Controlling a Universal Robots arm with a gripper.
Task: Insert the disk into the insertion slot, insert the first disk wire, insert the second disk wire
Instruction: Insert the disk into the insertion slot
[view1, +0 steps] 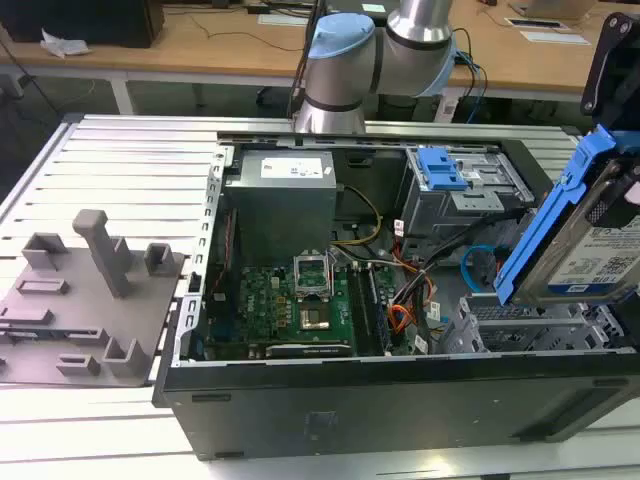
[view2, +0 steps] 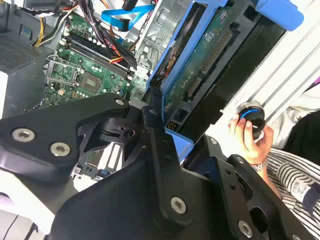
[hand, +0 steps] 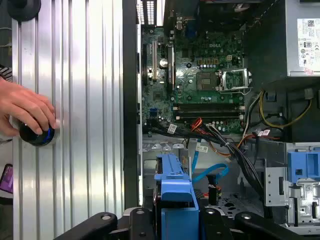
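Blue plastic frames the disk (view1: 590, 250), which hangs tilted at the exterior view's right, its lower end just above the insertion slot (view1: 530, 325) and not yet inside. Whether the two touch cannot be told. The gripper (hand: 176, 222) is clamped on the disk, with black fingers on either side of the blue frame.

Close around the slot, the light-blue cable (view1: 476, 262) curves in a loop between it and a taller cage with a blue latch (view1: 455, 195). Orange wires (view1: 400, 318) lie bunched just beside the slot, towards the green circuit board (view1: 285, 300). A big grey box (view1: 280, 205) stands behind the board, inside the open computer case (view1: 380, 400).

The exterior view takes in a grey plate with blocks (view1: 80, 290) lying on the slatted metal table (view1: 130, 160), well apart from the work. The second wrist view shows the disk's underside, a green board in the blue frame, and a striped sleeve (view2: 295, 175). The first wrist view shows a person's hand (hand: 25, 107) resting on a round black knob with a blue ring (hand: 36, 136), on the table outside the case wall.

A white-and-blue label sits on the disk's top face, and a white sticker on the grey box.
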